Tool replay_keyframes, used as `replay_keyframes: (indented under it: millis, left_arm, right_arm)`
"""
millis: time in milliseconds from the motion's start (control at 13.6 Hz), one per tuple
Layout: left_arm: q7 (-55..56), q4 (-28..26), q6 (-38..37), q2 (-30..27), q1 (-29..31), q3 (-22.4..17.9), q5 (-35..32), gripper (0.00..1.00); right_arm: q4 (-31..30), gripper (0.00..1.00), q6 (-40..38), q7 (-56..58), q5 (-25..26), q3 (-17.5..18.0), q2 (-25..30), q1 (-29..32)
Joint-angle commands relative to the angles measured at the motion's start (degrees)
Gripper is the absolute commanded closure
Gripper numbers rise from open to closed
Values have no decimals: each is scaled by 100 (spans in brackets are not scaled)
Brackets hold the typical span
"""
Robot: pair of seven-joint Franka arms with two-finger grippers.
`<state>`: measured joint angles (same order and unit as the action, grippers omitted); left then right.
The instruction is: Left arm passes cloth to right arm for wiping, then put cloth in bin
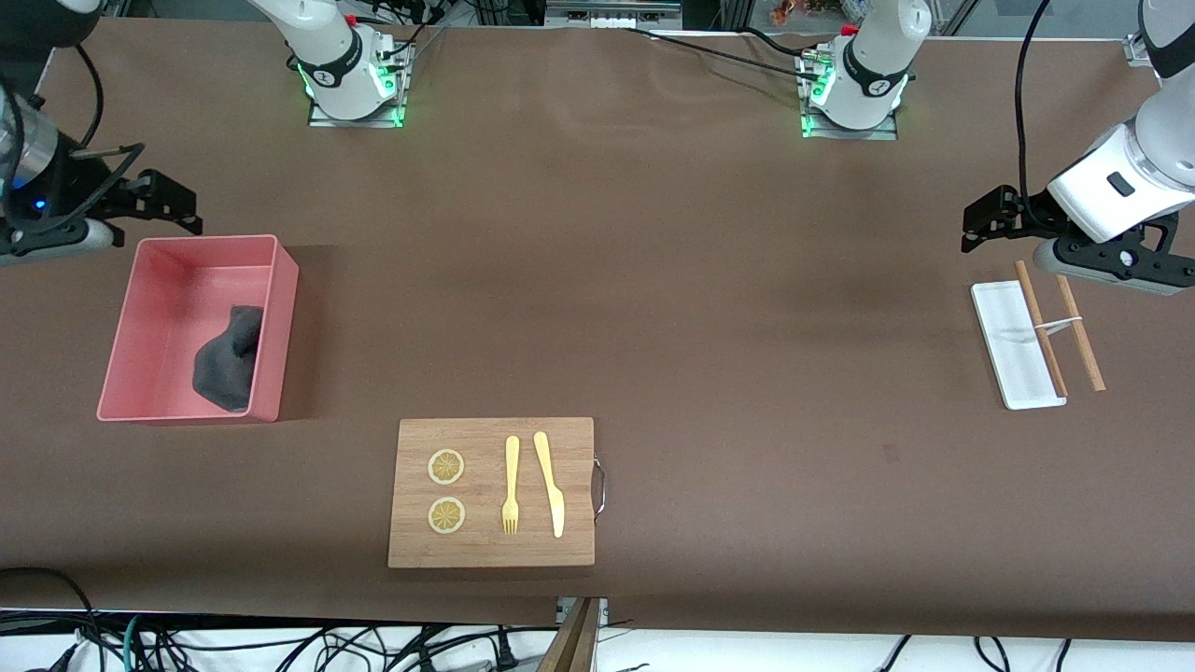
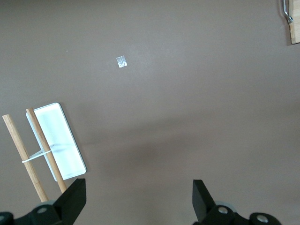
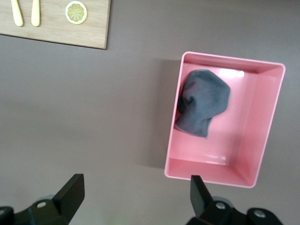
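Note:
The dark grey cloth (image 1: 228, 360) lies crumpled inside the pink bin (image 1: 280, 322), against the wall nearest the cutting board; it also shows in the right wrist view (image 3: 202, 107) in the bin (image 3: 267, 122). My right gripper (image 1: 173, 207) is open and empty, up in the air just past the bin's corner at the right arm's end of the table; its fingers (image 3: 72, 192) frame bare table. My left gripper (image 1: 980, 224) is open and empty, up beside the white tray (image 1: 1004, 336) at the left arm's end; its fingers (image 2: 75, 197) show over bare table.
A wooden cutting board (image 1: 492, 551) with two lemon slices, a fork and a knife lies near the front edge. Two wooden sticks (image 1: 1041, 327) joined by a white bracket run along one long side of the white tray (image 2: 63, 145). A small scrap (image 2: 121, 61) lies on the brown table.

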<state>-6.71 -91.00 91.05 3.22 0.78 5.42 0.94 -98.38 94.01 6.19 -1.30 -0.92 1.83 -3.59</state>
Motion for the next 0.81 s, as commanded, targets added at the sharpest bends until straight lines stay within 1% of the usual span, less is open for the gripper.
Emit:
replay_keyframes:
  millis: [0,220,733]
  left_arm:
    - [-6,65,-70,21,28,11,64,0]
    - [-23,65,-70,21,28,11,64,0]
    - [-23,56,-87,21,36,3,73,0]
  right_arm:
    - [-129,0,39,-188,-20,153,46,51]
    - [11,0,21,-205,-46,180,-43,43]
    - [47,0,21,-258,-20,224,-51,-1]
